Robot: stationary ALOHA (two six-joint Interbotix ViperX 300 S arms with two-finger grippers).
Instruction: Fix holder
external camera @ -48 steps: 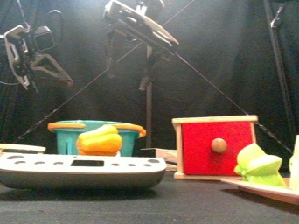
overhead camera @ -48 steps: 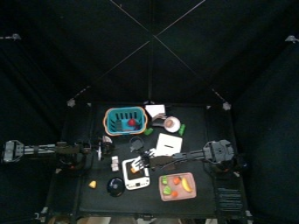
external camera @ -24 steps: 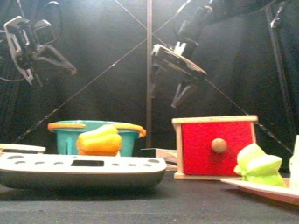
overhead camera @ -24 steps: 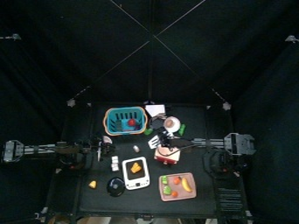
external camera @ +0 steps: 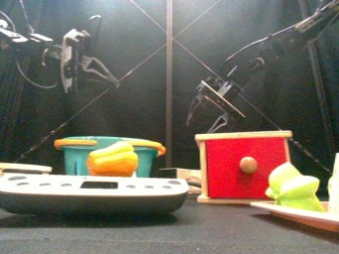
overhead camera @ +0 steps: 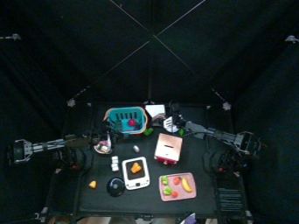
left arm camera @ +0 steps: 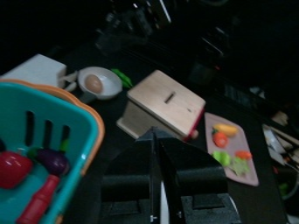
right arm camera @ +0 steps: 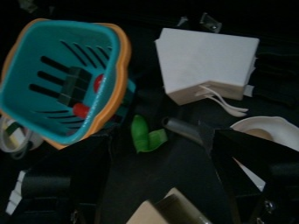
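A white box-shaped holder (overhead camera: 156, 110) stands at the back of the table beside a teal basket (overhead camera: 122, 120); it also shows in the right wrist view (right arm camera: 208, 59). My right gripper (overhead camera: 174, 123) hangs over the back middle, close to the holder and a white bowl (right arm camera: 275, 131). Its jaws stand apart and empty (right arm camera: 152, 162), raised above the table in the front view (external camera: 212, 99). My left gripper (overhead camera: 107, 140) hovers at the basket's front left, high up (external camera: 82, 67). Its jaws look closed and empty (left arm camera: 163, 162).
A wooden box with a red front (external camera: 245, 167) stands mid-table (overhead camera: 170, 149). A white scale (overhead camera: 135, 173) and a pink tray of toy food (overhead camera: 177, 186) lie at the front. The basket (left arm camera: 35, 149) holds toy vegetables. A green toy (right arm camera: 145, 136) lies between the basket and the holder.
My right arm has swung from the front near the scale back towards the white holder and bowl. My left gripper has moved in towards the basket.
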